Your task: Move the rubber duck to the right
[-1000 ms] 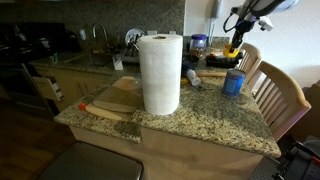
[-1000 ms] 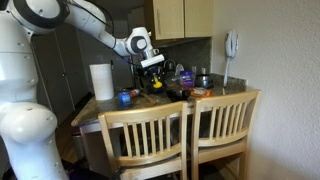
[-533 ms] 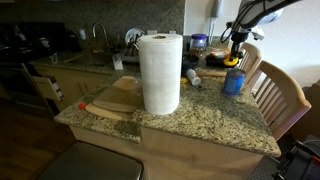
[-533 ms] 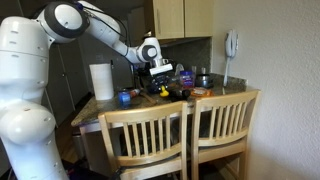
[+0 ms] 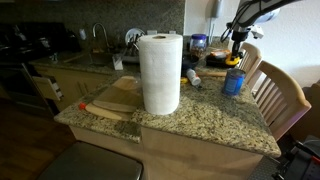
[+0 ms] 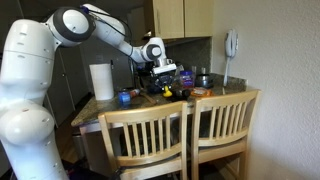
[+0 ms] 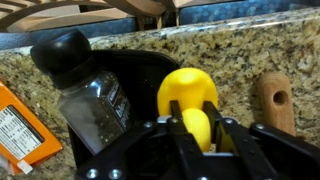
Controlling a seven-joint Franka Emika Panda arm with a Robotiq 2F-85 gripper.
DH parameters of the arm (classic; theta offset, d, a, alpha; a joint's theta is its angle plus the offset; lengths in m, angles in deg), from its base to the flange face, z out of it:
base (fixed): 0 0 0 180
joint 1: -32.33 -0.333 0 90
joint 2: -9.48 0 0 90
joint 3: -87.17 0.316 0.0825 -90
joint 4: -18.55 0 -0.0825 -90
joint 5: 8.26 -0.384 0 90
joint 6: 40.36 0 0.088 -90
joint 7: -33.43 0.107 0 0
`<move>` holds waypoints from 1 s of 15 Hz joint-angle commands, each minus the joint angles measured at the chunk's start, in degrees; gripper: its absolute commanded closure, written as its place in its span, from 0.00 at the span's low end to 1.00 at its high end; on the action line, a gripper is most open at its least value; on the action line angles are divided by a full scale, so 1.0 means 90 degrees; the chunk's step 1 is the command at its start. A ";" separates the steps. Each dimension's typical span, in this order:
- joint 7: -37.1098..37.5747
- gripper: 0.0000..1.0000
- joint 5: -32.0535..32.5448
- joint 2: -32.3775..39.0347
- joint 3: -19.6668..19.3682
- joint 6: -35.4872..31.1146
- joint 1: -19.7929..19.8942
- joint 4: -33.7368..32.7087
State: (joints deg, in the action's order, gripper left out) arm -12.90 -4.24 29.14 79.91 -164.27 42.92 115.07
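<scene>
The rubber duck (image 7: 188,92) is bright yellow and rounded. In the wrist view it sits between my two black fingers, over a black tray (image 7: 140,68) on the granite counter. My gripper (image 7: 193,108) is shut on the duck. In both exterior views the gripper (image 5: 233,48) (image 6: 166,82) is low over the far end of the counter, with the yellow duck (image 5: 232,60) (image 6: 166,92) at its tips. I cannot tell whether the duck touches the tray.
A black-capped spice jar (image 7: 85,92) lies just beside the duck, next to an orange packet (image 7: 18,128). A wooden piece (image 7: 272,100) lies on the other side. A paper-towel roll (image 5: 160,72), a blue can (image 5: 233,82) and chair backs (image 6: 190,130) are nearby.
The gripper, with the yellow duck in it, has come down and shifted sideways over the counter's far end. It has hardly moved in the last half second.
</scene>
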 commanded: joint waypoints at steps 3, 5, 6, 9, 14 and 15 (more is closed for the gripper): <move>-0.0273 0.93 -0.0131 0.0203 0.0194 0.0849 0.0183 -0.0507; -0.0264 0.93 -0.0097 0.0182 0.0206 0.0947 0.0164 -0.0542; -0.0281 0.93 -0.0095 0.0206 0.0210 0.0983 0.0171 -0.0593; -0.0300 0.45 -0.0102 0.0226 0.0219 0.1052 0.0177 -0.0667; -0.0394 0.12 -0.0132 0.0239 0.0229 0.1082 0.0186 -0.0718; -0.0404 0.05 -0.0142 0.0241 0.0229 0.1089 0.0187 -0.0723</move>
State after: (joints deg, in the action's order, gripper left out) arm -14.81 -4.72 29.86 80.92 -156.27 43.22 110.96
